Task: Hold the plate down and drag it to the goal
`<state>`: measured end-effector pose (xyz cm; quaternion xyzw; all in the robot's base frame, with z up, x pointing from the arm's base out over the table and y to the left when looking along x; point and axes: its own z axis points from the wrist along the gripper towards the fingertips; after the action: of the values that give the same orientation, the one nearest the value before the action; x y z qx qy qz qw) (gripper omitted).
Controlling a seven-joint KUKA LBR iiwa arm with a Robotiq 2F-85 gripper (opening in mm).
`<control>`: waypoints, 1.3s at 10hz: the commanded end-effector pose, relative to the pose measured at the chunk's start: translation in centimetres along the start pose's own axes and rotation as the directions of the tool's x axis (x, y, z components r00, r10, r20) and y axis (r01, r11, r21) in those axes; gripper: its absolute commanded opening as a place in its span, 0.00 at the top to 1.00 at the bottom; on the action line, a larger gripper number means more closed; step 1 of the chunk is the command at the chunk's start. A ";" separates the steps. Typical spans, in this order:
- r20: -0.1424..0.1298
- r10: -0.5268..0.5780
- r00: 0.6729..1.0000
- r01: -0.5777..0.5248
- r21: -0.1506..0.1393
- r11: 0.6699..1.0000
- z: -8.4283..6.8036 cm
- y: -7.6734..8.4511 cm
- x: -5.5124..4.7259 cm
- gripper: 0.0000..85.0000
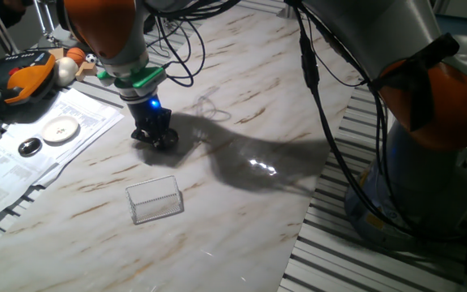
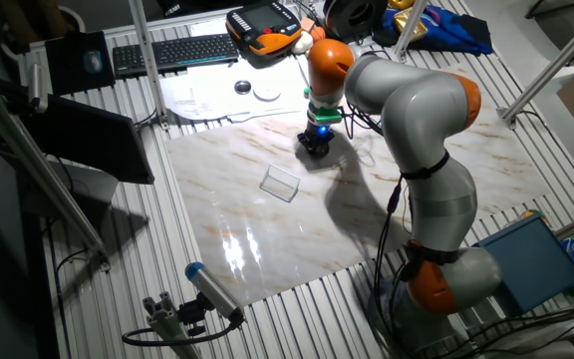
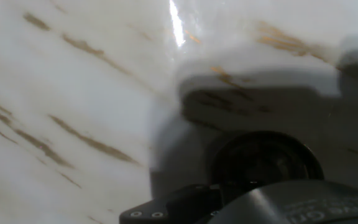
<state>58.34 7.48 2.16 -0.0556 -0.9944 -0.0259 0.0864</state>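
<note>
My gripper [image 1: 154, 136] points straight down onto the marble tabletop [image 1: 242, 186], with a blue light lit just above the fingers. It also shows in the other fixed view [image 2: 315, 146]. The plate [image 3: 265, 160] shows in the hand view, as a dark round shiny shape with a rim right under the hand. In both fixed views it shows at the fingertips. The goal [image 1: 155, 199] is a see-through rectangle with a pale outline, apart from the gripper and nearer the table's front edge. It also shows in the other fixed view [image 2: 280, 182]. The fingers are too dark to tell their spread.
A white disc [image 1: 60, 129] and a small dark disc [image 1: 29, 147] lie on paper sheets left of the gripper. An orange teach pendant [image 1: 23, 77] sits behind them. Thin loose wire [image 1: 209, 105] lies on the marble by the gripper. The arm's base [image 2: 436, 279] stands at the table's edge.
</note>
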 end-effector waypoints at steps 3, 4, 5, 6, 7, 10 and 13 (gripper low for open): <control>-0.004 0.011 1.000 -0.011 -0.003 1.000 -0.3 0.4 0.0 1.00; -0.004 0.012 1.000 -0.012 -0.003 1.000 -0.3 0.5 0.1 1.00; -0.004 0.014 1.000 -0.014 -0.001 1.000 -0.3 0.6 0.1 1.00; -0.004 0.015 1.000 -0.015 -0.003 1.000 -0.3 0.7 0.2 1.00; -0.006 0.019 1.000 -0.019 -0.006 1.000 -0.3 0.9 0.3 1.00; -0.007 0.040 0.999 -0.040 -0.002 0.999 -0.3 2.0 1.0 1.00; -0.016 0.054 0.998 -0.054 -0.007 0.999 -0.3 2.9 1.6 1.00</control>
<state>57.13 10.61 2.89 -0.0837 -0.9916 -0.0276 0.0948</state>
